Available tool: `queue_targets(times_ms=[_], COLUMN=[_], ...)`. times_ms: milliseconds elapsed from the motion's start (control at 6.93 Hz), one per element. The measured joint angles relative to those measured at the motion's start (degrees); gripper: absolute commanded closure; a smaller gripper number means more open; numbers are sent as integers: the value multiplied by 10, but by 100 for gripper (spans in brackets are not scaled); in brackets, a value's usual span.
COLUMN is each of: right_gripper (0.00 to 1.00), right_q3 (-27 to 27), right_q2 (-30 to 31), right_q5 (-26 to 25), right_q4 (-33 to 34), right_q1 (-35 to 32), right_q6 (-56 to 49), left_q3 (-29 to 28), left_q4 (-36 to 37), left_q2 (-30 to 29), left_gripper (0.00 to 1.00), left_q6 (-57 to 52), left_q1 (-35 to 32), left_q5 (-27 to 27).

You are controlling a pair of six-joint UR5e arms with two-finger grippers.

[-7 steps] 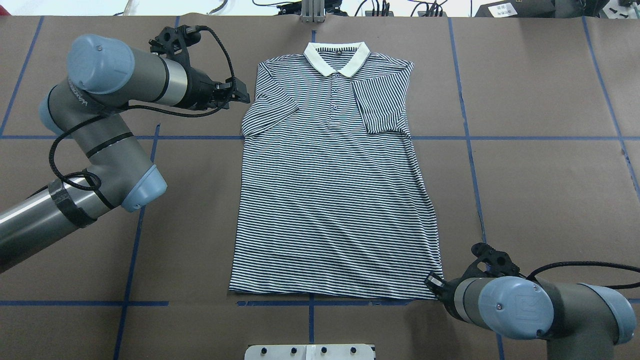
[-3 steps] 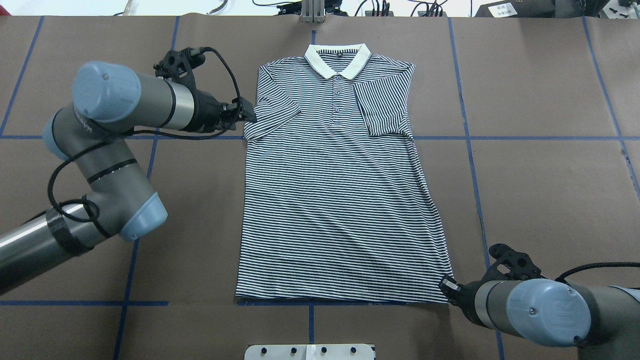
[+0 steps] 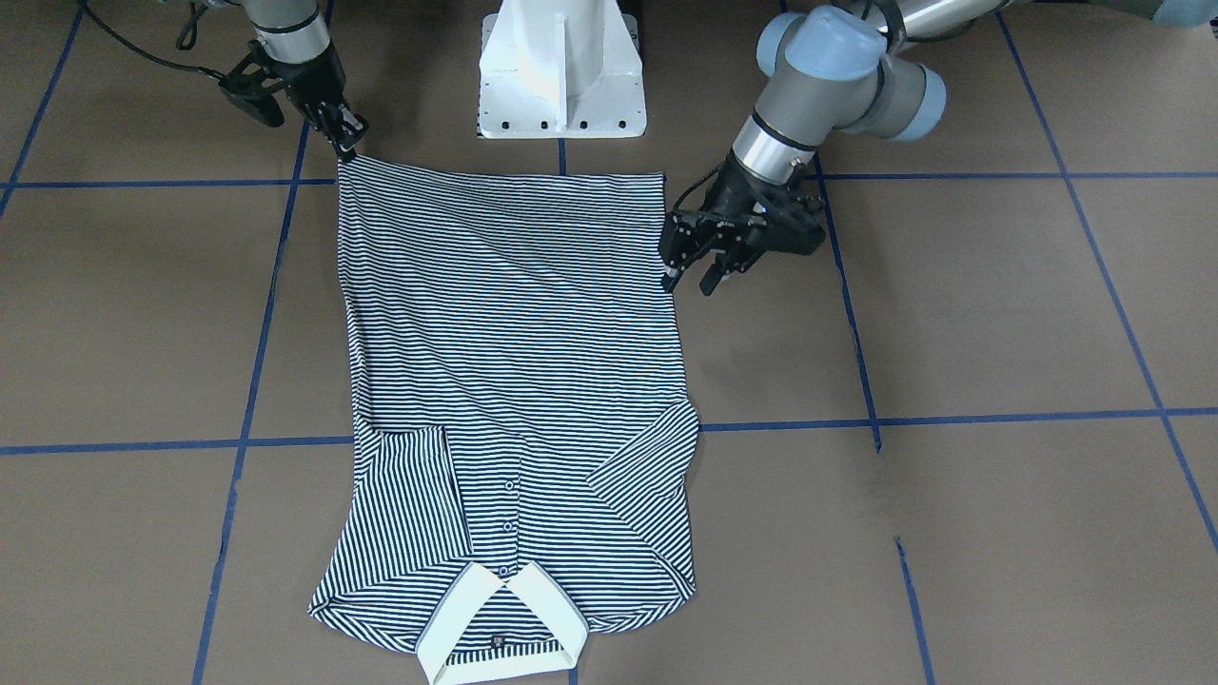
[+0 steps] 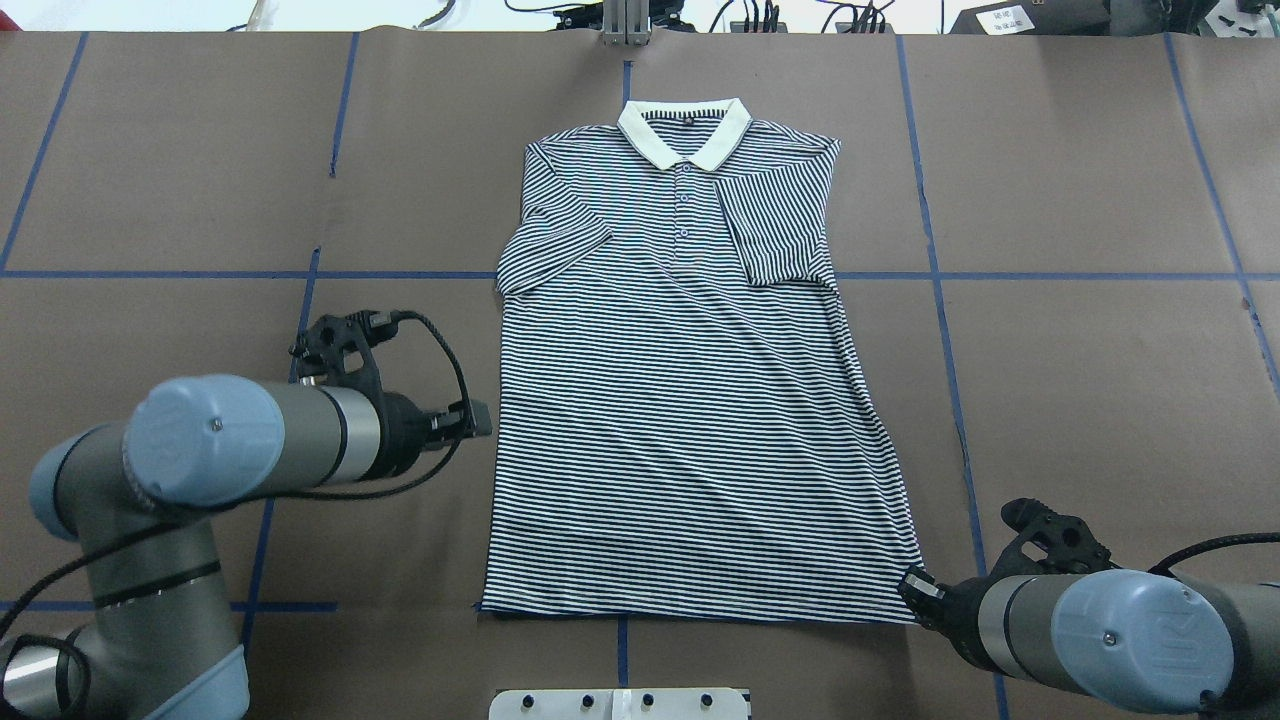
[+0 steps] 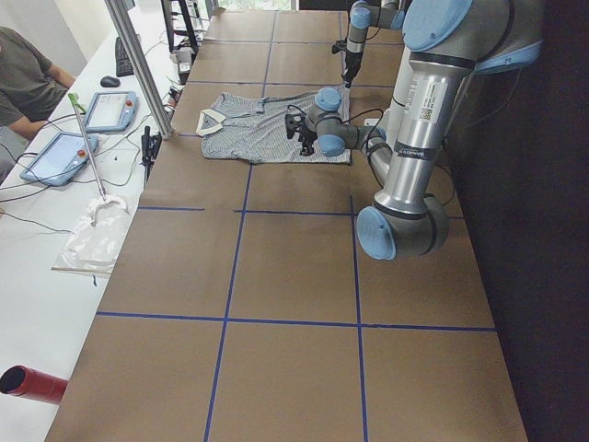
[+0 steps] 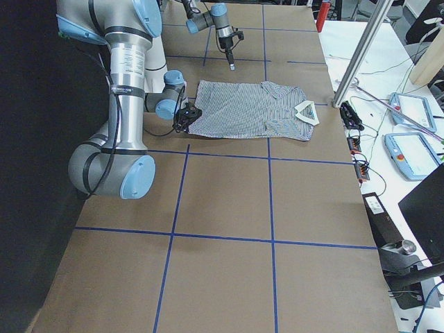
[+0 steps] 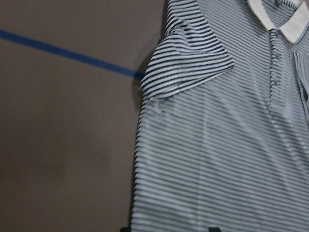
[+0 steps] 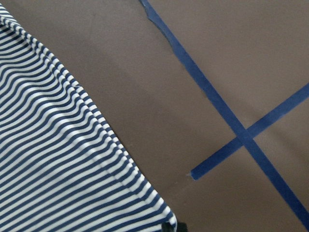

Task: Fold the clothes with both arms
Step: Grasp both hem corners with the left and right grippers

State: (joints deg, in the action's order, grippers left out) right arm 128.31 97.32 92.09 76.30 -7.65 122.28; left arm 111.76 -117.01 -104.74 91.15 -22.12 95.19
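Observation:
The striped polo shirt (image 4: 690, 400) lies flat on the brown table, its cream collar (image 4: 685, 135) at the far end and both short sleeves folded in over the body. My left gripper (image 4: 483, 420) hovers open just beside the shirt's left side edge at mid-length, with nothing between its fingers; in the front-facing view this gripper (image 3: 690, 283) has its fingers spread. My right gripper (image 4: 912, 585) is shut on the near right hem corner of the shirt (image 3: 504, 333), pinching it low at the table. In the right wrist view that corner (image 8: 161, 215) meets the fingertips.
The white pedestal base (image 3: 561, 71) stands just behind the hem. Blue tape lines (image 4: 940, 300) cross the table. Beyond the far edge, a side bench with tablets (image 5: 110, 110), cables and a seated person (image 5: 28, 83).
My left gripper left the folded left sleeve and travelled along the shirt's edge toward the robot. The right gripper dragged the hem corner right and nearer, shifting the whole shirt slightly.

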Motion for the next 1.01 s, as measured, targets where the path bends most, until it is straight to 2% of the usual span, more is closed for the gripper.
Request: queue_targets(times_ms=[433,866,1010], right_gripper=[100,100,100], right_q3=[1,1,1], right_q2=[1,2,2], right_q5=[0,0,0], right_q4=[0,1,1], right_q1=[2,2,2], right_q6=[0,0,0], left_q3=[10,6,2], left_q4=[35,52,53], left_q2=[3,-8,-9], left_gripper=[43,45,53], left_q6=[58,62,62], left_q1=[89,110,117], left_q5=[-8,-8,-7])
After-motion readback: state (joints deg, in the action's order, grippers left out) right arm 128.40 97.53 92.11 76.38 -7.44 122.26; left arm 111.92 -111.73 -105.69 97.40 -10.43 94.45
